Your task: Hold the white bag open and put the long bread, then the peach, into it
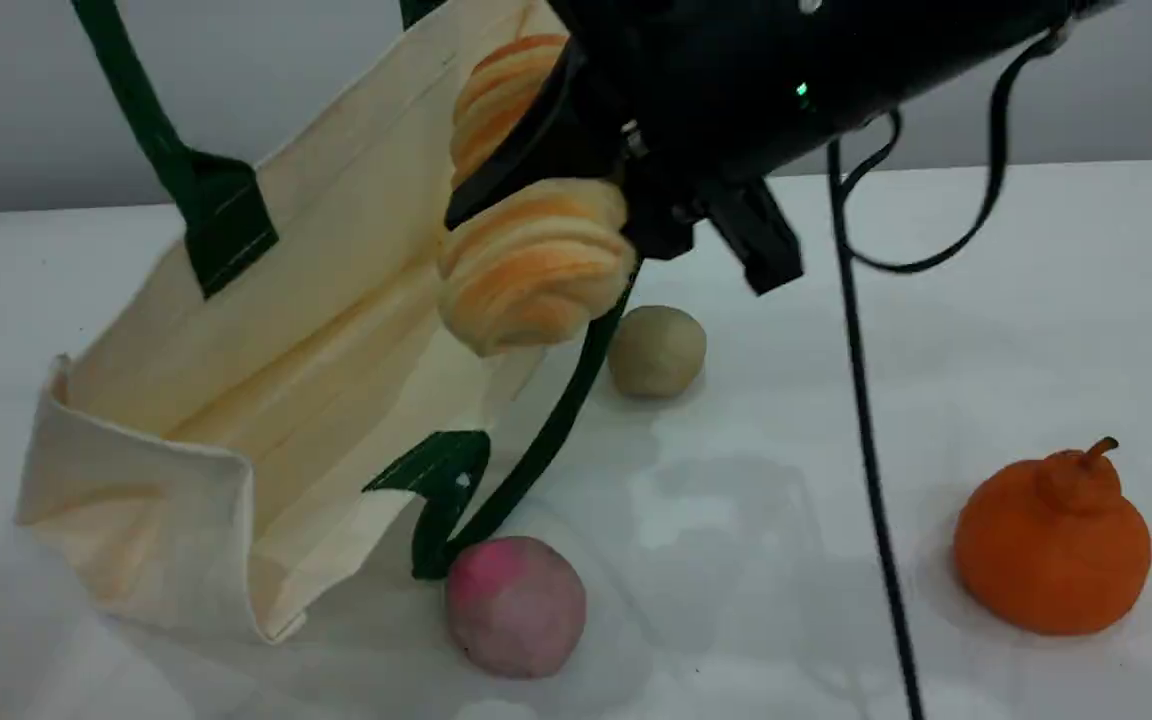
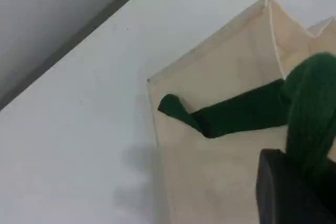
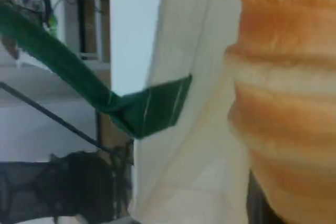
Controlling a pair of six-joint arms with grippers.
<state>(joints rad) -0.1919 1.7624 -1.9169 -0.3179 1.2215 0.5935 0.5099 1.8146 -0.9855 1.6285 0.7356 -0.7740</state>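
Observation:
The white bag [image 1: 266,380] lies on its side with its mouth facing right. Its upper green handle [image 1: 136,100] rises out of the scene view's top. In the left wrist view my left gripper [image 2: 296,174] is shut on that green strap [image 2: 310,108], above the bag's cream side [image 2: 220,171]. My right gripper [image 1: 536,190] is shut across the middle of the long bread [image 1: 526,260] and holds it in the air at the bag's mouth. The right wrist view shows the bread [image 3: 283,103] close to the bag's wall [image 3: 194,145]. The pink peach [image 1: 516,605] rests on the table in front of the bag, beside the lower handle [image 1: 556,410].
A beige-green ball [image 1: 656,350] sits on the table just right of the bag's mouth, under the right arm. An orange stemmed fruit [image 1: 1054,545] stands at the front right. A black cable [image 1: 866,420] hangs from the right arm down across the table.

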